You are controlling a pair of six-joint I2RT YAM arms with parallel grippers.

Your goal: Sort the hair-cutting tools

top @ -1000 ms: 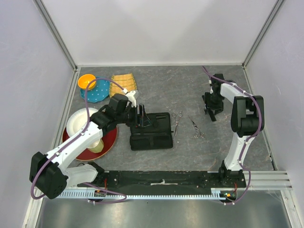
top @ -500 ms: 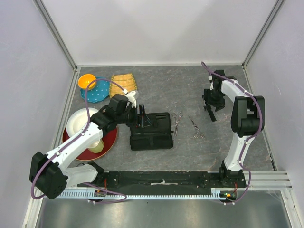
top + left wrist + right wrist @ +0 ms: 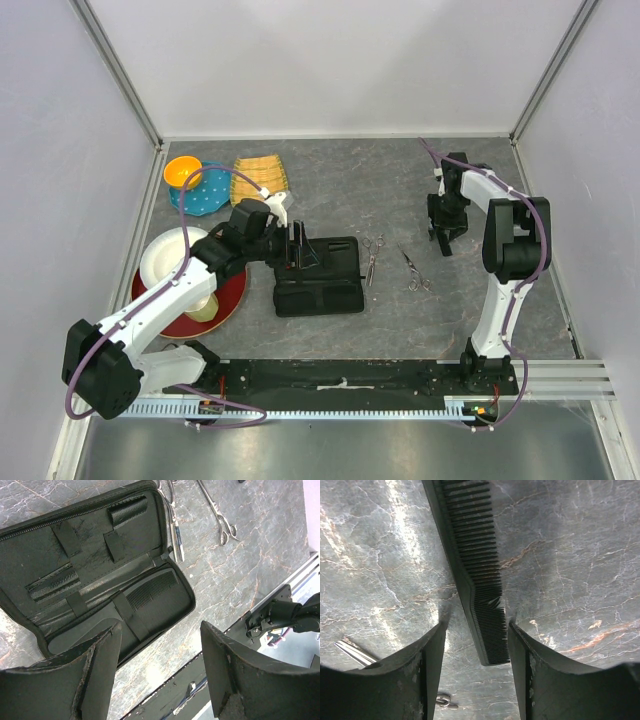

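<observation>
Gaping wide, left jaws overhang the case (image 3: 75,545); right jaws, apparently open, straddle a comb (image 3: 475,580).

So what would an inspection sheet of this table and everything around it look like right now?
Surface: grey marbled tabletop; no spills seen.
Job's things: open black zip case with a black plastic comb strapped inside; silver metal ring-handled scissors just right of it; second silver scissors further right; second black comb loose on the tabletop.
Clutter: orange bowl, blue dotted plate, yellow woven piece, white bowl, pale yellow cup on a red plate, all at the left.
Grippers: left gripper open above the case; right gripper open, astride the loose comb.
Cables: purple cable along each arm.
Surroundings: white walls, metal frame posts.
</observation>
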